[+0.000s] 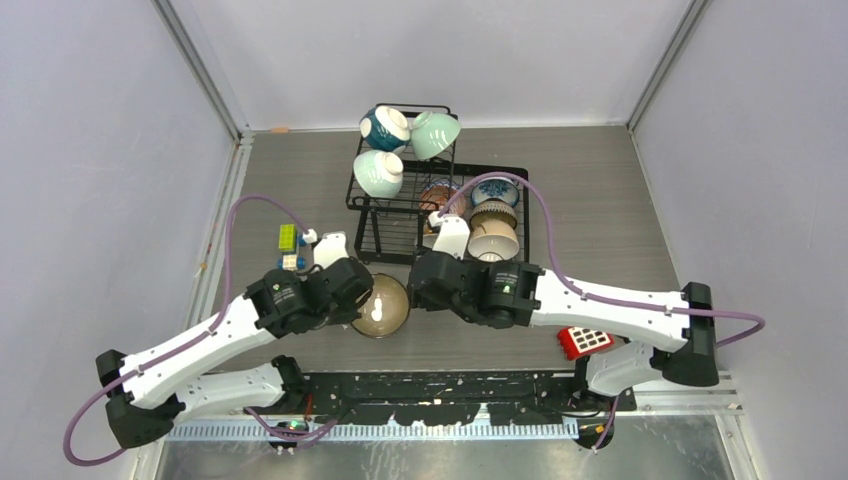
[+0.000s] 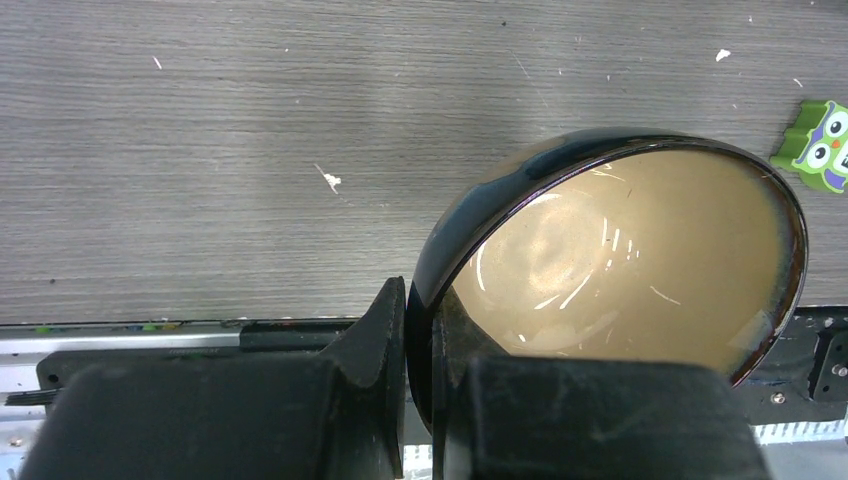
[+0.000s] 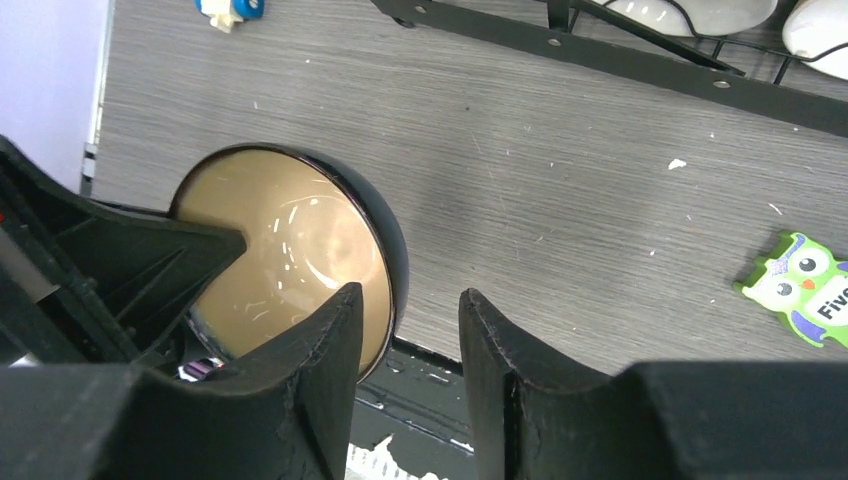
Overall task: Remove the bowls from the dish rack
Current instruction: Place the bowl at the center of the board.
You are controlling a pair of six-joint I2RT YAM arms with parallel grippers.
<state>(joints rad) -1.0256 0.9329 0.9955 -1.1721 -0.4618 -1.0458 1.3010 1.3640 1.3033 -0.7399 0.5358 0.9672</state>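
A dark brown bowl point(image 1: 380, 305) point(image 2: 620, 260) point(image 3: 290, 250) with a tan inside hangs tilted just in front of the dish rack point(image 1: 392, 232) point(image 3: 600, 55). My left gripper point(image 1: 357, 298) point(image 2: 420, 300) is shut on its rim. My right gripper point(image 1: 416, 290) point(image 3: 410, 295) is nearing the opposite rim. One finger is over the tan inside, the other outside, with a clear gap between them. The rack holds a dark teal bowl point(image 1: 385, 127), two mint bowls point(image 1: 435, 133) point(image 1: 378, 172), a reddish one point(image 1: 440, 195), a blue-patterned one point(image 1: 495, 190) and a cream one point(image 1: 493, 240).
A green owl toy point(image 2: 825, 145) point(image 3: 800, 285) lies on the grey table near the bowl. Small toy blocks point(image 1: 288, 237) sit left of the rack. A red block with white dots point(image 1: 585, 340) rests by the right arm's base. The black base rail runs along the near edge.
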